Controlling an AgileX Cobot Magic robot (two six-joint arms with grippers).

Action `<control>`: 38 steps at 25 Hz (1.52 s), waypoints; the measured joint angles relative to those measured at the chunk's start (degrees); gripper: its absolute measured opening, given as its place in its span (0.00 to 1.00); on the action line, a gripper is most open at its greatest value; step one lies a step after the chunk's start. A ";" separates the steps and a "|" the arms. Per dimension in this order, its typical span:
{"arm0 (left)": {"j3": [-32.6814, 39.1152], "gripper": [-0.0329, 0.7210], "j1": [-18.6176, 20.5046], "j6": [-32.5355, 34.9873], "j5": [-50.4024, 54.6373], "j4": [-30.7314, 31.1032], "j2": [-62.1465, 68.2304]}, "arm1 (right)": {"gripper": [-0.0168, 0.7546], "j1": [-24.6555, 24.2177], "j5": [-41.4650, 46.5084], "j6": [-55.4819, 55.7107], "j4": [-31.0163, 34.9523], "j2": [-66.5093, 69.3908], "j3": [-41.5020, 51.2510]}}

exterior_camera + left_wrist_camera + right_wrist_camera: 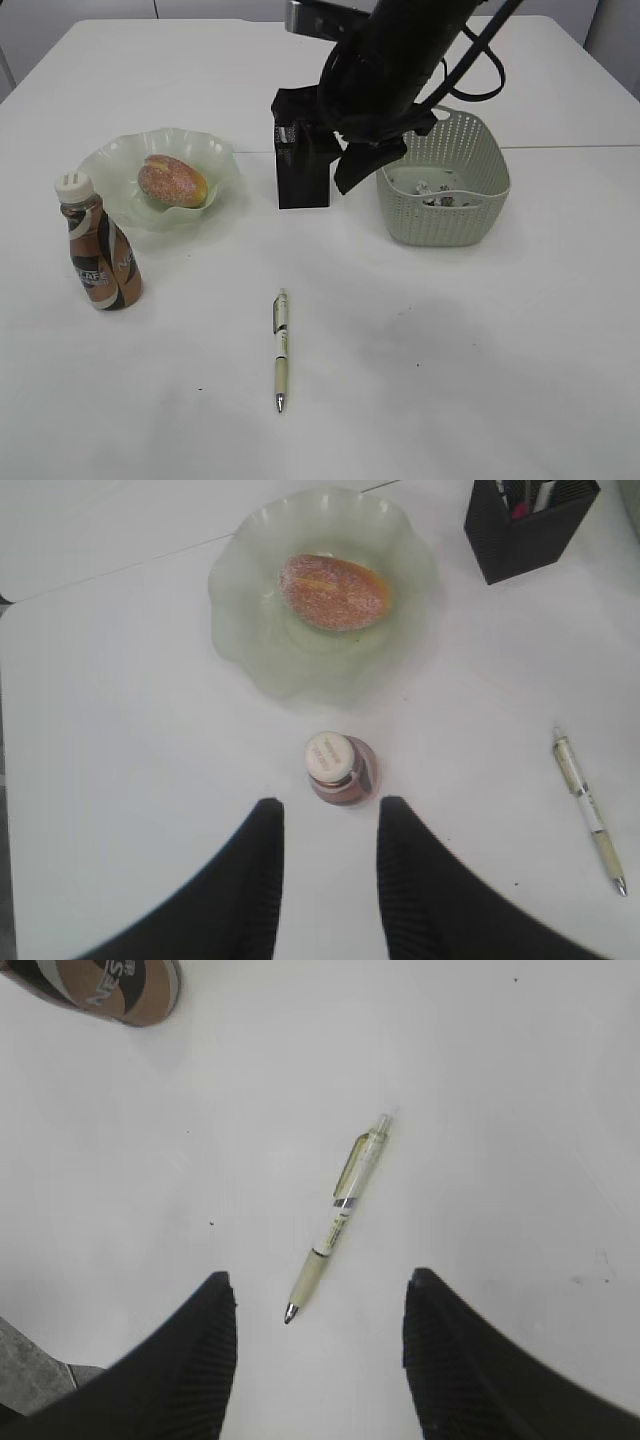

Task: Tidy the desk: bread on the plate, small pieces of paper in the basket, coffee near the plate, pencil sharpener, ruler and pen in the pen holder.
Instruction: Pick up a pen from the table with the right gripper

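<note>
Right end effector (315, 1345) is spread wide and empty, poised over the pen (338, 1217). From the fingers the pen is seen toward 12 o'clock on the bare surface (520, 1110), its long axis running 1 to 7, tip nearest. Left end effector (330, 865) is parted, holding nothing, farther away.

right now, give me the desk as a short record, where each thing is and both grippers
bread: on the plate
coffee: upright, beside the plate
pen: lying loose on the desk
pen holder: between plate and basket, items inside
basket: paper scraps inside
left gripper: open, empty, coffee just ahead
right gripper: open, empty, above the pen
</note>
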 joint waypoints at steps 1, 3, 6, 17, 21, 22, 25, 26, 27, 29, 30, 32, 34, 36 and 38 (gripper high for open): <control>0.00 0.36 0.00 0.04 0.00 -0.55 0.00 | 0.54 0.68 0.55 0.91 -0.74 0.00 0.00; 0.00 0.36 0.00 0.04 0.00 -0.98 0.00 | 0.54 2.47 0.91 3.86 -3.72 0.00 0.00; 0.00 0.36 0.00 0.04 0.00 -1.09 0.00 | 0.54 5.32 1.25 8.99 -8.52 0.46 0.00; 0.00 0.36 0.00 0.04 0.00 -2.06 0.00 | 0.53 11.53 1.34 25.10 -9.65 9.71 0.00; 0.00 0.36 0.00 0.04 0.00 -2.29 0.00 | 0.53 12.18 1.24 26.09 -7.86 14.12 0.00; 0.00 0.36 0.00 0.04 0.00 -2.29 0.00 | 0.53 12.22 1.15 26.11 -7.73 14.71 0.00; 0.00 0.36 0.00 0.04 0.00 -2.29 0.00 | 0.53 12.22 1.12 26.24 -7.64 16.04 0.00; 0.00 0.36 0.00 0.04 0.00 -2.29 0.00 | 0.53 12.22 1.02 26.24 -7.64 16.33 0.00; 0.00 0.36 0.00 0.04 0.00 -2.40 0.00 | 0.53 12.22 1.02 26.24 -7.92 16.49 0.00; 0.00 0.36 0.00 0.04 0.00 -2.40 0.00 | 0.52 12.22 1.02 26.24 -9.39 16.47 -0.02; 0.00 0.36 0.00 0.04 0.00 -2.40 0.00 | 0.52 12.22 1.02 26.24 -10.30 16.51 -0.02; 0.00 0.36 0.00 0.04 0.00 -2.40 0.00 | 0.52 12.22 1.02 26.34 -11.35 16.51 -0.02; 0.00 0.36 0.00 0.04 0.00 -2.40 0.00 | 0.52 12.22 0.99 26.71 -11.76 16.51 -0.02; 0.00 0.36 0.00 0.04 0.00 -2.40 0.00 | 0.52 12.22 0.90 29.40 -11.76 16.51 -0.02; 0.00 0.36 0.00 0.04 0.00 -2.40 0.00 | 0.52 12.22 0.90 32.51 -12.76 16.51 -0.12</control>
